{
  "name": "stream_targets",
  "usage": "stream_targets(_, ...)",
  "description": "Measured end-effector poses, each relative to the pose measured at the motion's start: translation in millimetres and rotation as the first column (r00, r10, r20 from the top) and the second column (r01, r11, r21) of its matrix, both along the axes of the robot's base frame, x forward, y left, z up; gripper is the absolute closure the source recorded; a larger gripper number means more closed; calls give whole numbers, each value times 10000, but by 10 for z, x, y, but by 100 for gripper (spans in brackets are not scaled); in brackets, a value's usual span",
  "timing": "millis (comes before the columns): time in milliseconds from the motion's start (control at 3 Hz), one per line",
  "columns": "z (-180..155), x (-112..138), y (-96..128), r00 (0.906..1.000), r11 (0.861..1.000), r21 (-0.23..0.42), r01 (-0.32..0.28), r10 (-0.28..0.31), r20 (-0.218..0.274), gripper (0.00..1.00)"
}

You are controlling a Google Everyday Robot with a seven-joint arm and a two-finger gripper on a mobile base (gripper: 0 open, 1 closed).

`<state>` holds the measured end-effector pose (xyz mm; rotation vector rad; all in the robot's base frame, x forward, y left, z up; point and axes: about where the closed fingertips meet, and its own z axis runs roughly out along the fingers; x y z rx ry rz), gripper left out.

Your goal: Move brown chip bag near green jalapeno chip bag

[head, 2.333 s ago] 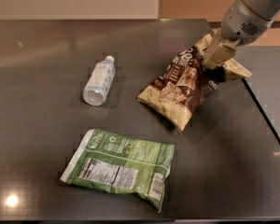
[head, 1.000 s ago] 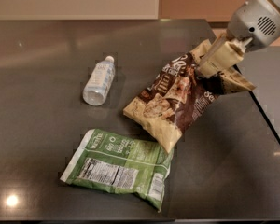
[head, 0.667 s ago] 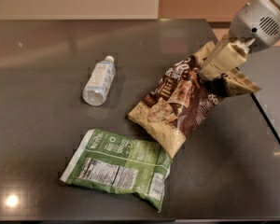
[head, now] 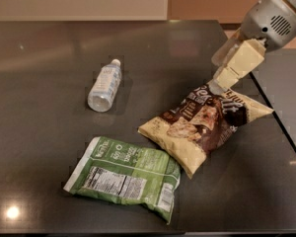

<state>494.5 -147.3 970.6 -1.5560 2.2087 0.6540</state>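
As the brown chip bag (head: 202, 127) is judged light and crinkly, its top seam is favoured, beneath the gripper (head: 218, 85) by the right edge of the table (head: 49, 43); the jaws are open.

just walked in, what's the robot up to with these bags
The robot's pincer is at the top edge of the brown chip bag, which lies on the dark table with one corner close to the green jalapeno chip bag. A water bottle lies apart, further left.
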Motion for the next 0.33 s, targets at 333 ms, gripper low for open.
stream_targets(333, 8, 80, 35, 9996, 9999, 103, 134, -136, 230, 0)
